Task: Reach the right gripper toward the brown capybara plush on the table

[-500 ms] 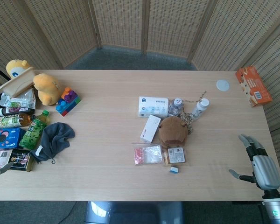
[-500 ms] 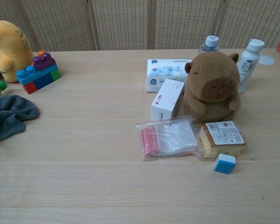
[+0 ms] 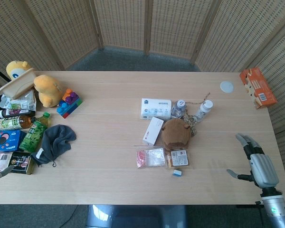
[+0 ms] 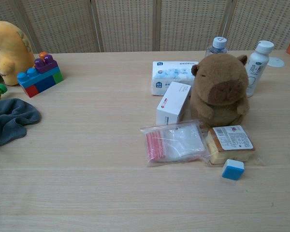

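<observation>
In the middle of the light wooden table (image 3: 109, 156) we are seeing the brown capybara plush (image 3: 175, 132), standing upright. A small white carton box (image 3: 153, 130) is just beside it on the left, and a sealed snack packet with a white label (image 3: 179, 158) is lying at its near side. At the near right edge we are holding our right hand (image 3: 253, 159) above the table, fingers spread wide and holding nothing, well apart from the plush. We judge the reach is only beginning. Next we are needing to travel left and slightly far, coming from the open right side. The left hand is just showing at the left edge of the head view.
</observation>
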{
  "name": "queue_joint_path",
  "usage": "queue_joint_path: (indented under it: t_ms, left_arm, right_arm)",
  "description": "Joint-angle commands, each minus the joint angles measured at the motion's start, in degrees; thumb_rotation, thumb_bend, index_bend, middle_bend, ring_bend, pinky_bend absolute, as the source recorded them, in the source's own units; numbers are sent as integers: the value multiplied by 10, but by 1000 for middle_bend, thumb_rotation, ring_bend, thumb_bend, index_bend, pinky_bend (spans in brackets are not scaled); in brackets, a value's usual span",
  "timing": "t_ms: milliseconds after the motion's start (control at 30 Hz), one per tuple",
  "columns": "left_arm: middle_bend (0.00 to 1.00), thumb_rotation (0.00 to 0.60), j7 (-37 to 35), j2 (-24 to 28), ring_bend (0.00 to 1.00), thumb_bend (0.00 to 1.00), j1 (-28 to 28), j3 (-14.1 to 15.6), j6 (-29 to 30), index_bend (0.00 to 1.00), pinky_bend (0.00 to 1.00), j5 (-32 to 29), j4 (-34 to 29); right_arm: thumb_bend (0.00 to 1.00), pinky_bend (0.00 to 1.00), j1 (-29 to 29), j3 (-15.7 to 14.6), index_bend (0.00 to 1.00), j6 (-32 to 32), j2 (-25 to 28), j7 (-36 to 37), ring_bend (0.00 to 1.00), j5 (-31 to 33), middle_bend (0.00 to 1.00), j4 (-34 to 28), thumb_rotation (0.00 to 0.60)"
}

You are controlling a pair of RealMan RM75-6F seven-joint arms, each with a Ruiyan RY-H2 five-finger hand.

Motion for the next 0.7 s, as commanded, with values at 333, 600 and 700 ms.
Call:
queue_joint_path:
  t_ms: [333, 600, 700]
  left_arm:
    - [0, 600, -1, -2, 0, 0, -4, -4, -8, 0, 0, -14, 5]
    - [0, 600, -3, -2, 0, 0, -6, -3, -14, 0, 0, -16, 7]
    - [0, 600, -4, -2, 0, 0, -7, -4, -15, 0, 0, -18, 8]
  right_arm:
    - [0, 0, 128, 66, 0, -153, -73, -122, 0, 112, 0, -16, 600]
    - [0, 0, 172, 100, 0, -165, -120, -203, 0, 186, 0, -31, 600]
    - [0, 0, 181, 98, 0, -163, -132, -233, 0, 198, 0, -55, 600]
